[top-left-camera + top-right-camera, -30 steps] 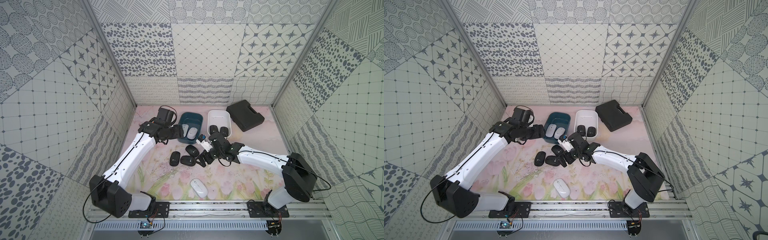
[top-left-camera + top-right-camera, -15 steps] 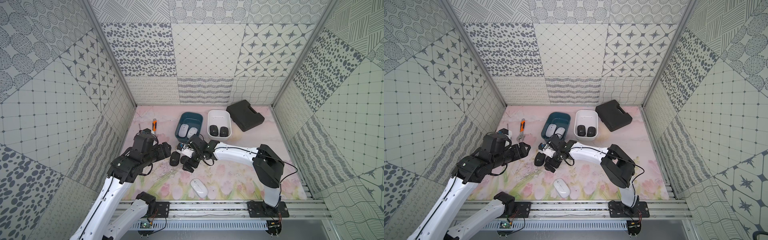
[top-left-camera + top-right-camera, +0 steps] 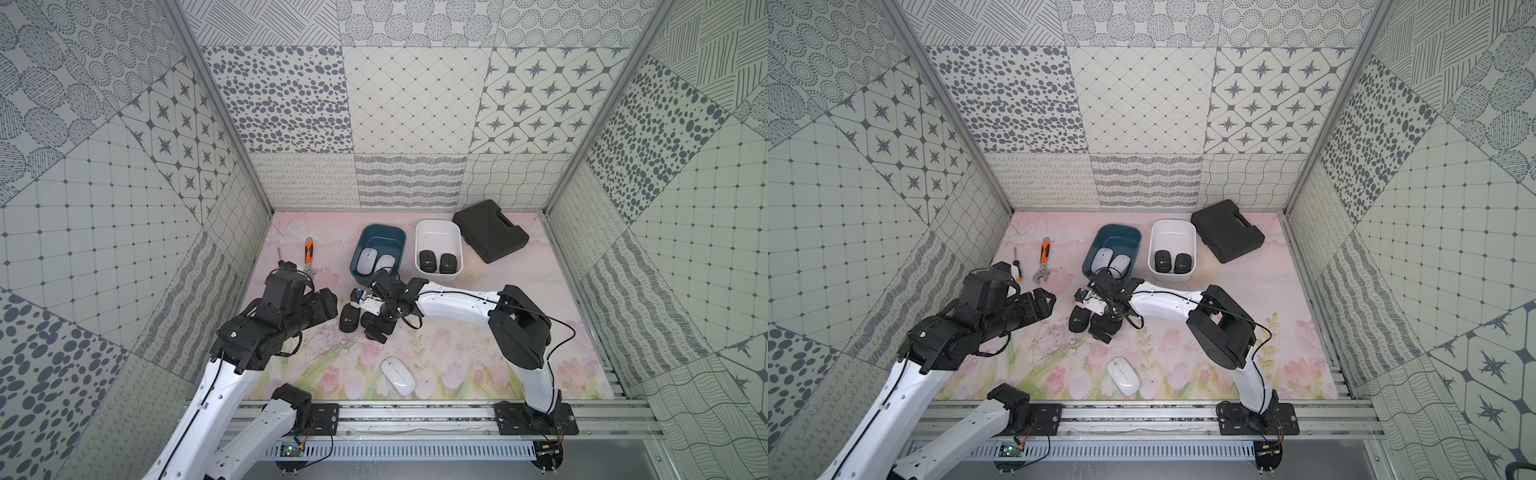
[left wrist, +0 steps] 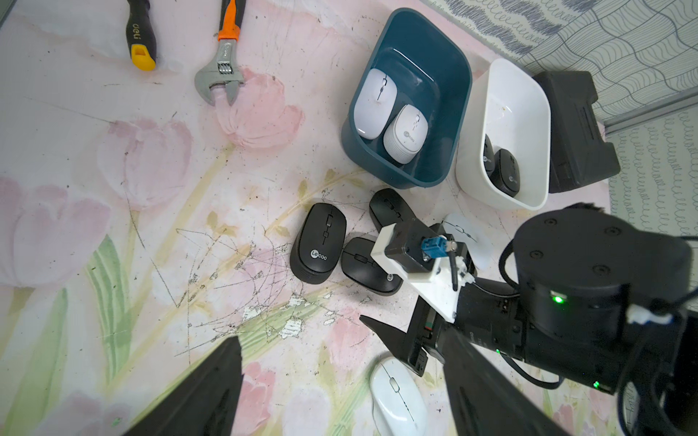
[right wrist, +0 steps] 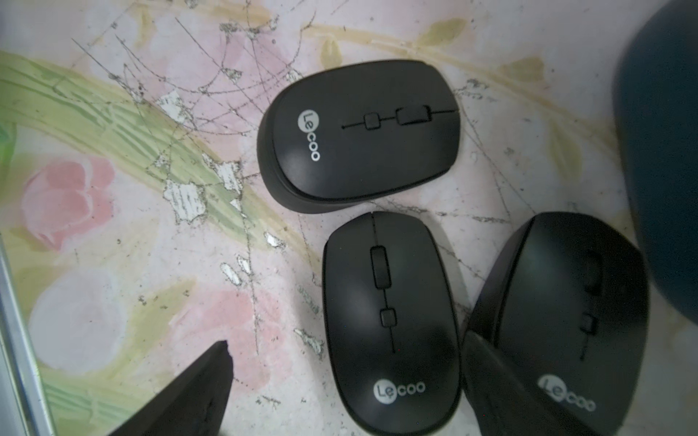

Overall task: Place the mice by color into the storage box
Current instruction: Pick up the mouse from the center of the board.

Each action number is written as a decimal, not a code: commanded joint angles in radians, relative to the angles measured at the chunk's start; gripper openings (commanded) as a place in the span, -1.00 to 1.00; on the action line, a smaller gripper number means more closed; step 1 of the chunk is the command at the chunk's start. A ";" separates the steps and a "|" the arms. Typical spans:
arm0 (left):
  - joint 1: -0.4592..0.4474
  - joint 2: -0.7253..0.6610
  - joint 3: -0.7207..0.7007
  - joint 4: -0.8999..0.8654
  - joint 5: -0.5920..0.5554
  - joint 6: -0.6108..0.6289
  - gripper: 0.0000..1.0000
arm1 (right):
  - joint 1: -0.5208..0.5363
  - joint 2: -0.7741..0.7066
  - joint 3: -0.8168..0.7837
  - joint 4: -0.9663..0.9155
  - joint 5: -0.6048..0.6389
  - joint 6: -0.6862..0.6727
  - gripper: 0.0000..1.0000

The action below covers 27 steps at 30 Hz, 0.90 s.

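Observation:
Three black mice (image 5: 362, 136) (image 5: 389, 321) (image 5: 566, 313) lie together on the mat. My right gripper (image 5: 340, 377) hangs open just over them, its fingers on either side of the middle one. In both top views it covers most of them (image 3: 374, 328). A blue box (image 3: 384, 227) holds two white mice (image 4: 376, 102), and a white box (image 3: 438, 222) holds two black ones (image 3: 427, 261). Another white mouse (image 3: 398, 375) lies near the front edge. My left gripper (image 4: 340, 377) is open and empty, raised at the left (image 3: 328, 305).
An orange-handled wrench (image 3: 308, 253) and a screwdriver (image 3: 1016, 266) lie at the back left. A black case (image 3: 490, 230) sits at the back right beside the white box. Patterned walls close in three sides, and a metal rail runs along the front.
My left arm has pulled back from the blue box to the front left, uncovering the wrench. My right gripper has moved left over the loose black mice.

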 commanded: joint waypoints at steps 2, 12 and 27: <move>0.010 -0.003 -0.004 -0.016 -0.023 0.001 0.74 | 0.002 0.038 0.035 -0.005 0.015 -0.021 0.98; 0.009 0.000 -0.020 -0.001 -0.013 0.003 0.74 | 0.002 0.082 0.055 -0.012 0.027 -0.025 0.97; 0.010 0.006 -0.042 0.015 -0.008 0.002 0.74 | 0.001 0.084 -0.006 0.053 0.058 0.016 0.67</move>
